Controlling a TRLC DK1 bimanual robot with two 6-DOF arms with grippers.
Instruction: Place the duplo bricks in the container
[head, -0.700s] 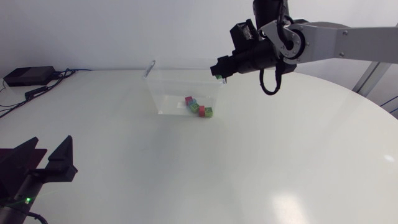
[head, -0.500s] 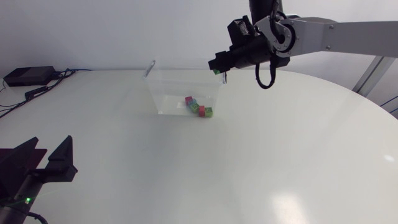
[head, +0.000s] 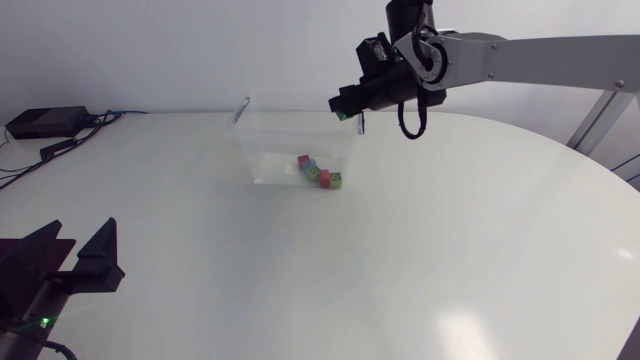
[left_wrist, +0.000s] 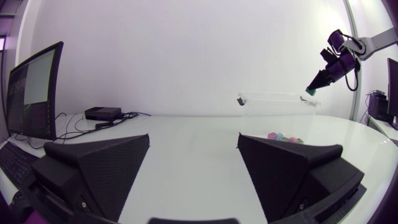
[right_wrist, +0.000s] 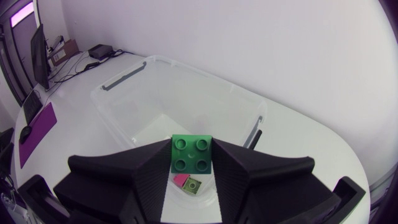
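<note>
Progress well along, judging by the contents of the clear container (head: 265, 150) at 12 o'clock on the table (head: 450, 250). Several duplo bricks (head: 318, 173) lying inside, bunched toward its 4 o'clock corner; four or five perhaps, too small to count surely. One more, a green brick (right_wrist: 191, 153), clamped between the fingers of the right gripper (head: 347, 105), held high over the container's rim at 2 o'clock. Left to do: carry it over the opening and let go. Left gripper (head: 72, 262) parked at 8 o'clock, fingers apart, holding nothing.
</note>
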